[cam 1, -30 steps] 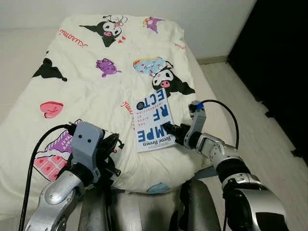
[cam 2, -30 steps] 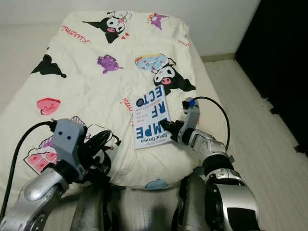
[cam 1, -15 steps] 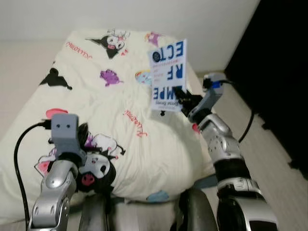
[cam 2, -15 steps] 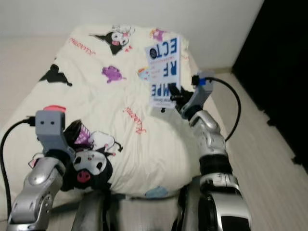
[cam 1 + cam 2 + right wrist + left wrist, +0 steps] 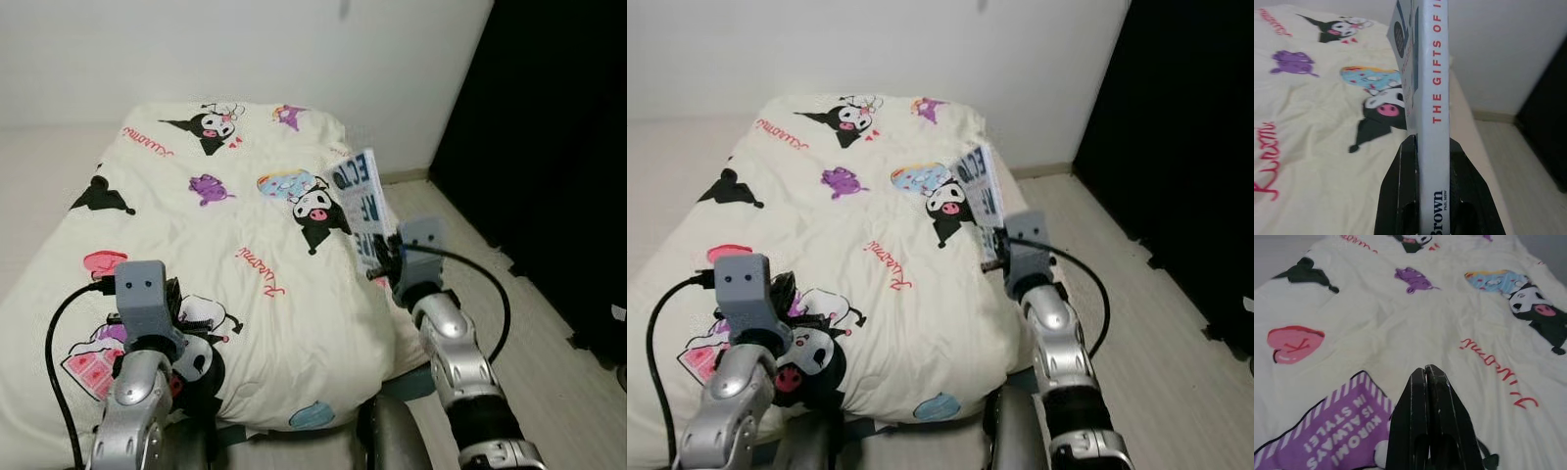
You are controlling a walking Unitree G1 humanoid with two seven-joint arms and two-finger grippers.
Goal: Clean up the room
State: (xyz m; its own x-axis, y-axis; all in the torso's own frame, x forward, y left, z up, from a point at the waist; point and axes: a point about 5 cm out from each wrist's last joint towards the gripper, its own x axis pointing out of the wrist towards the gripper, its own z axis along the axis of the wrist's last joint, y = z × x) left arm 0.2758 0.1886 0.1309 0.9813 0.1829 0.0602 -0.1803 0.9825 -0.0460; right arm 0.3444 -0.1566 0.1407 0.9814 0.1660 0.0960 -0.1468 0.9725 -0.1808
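A blue-and-white book (image 5: 363, 209) stands upright in the air over the right edge of the bed, my right gripper (image 5: 384, 264) shut on its lower end. In the right wrist view the book's white spine (image 5: 1431, 98) rises between the two black fingers (image 5: 1400, 196). My left gripper (image 5: 1426, 396) hovers low over the near left of the cream cartoon-print duvet (image 5: 225, 245), its fingers pressed together with nothing held. Its grey wrist block (image 5: 144, 294) shows in the left eye view.
The bed takes up the left and middle, against a white wall (image 5: 245, 49). Pale wood floor (image 5: 529, 343) runs along the bed's right side. A dark opening or curtain (image 5: 558, 147) stands at the far right.
The camera has tilted up and shifted. My right gripper has brought the book up and to the right, turning it edge-on beside the bed. The left arm stays low.
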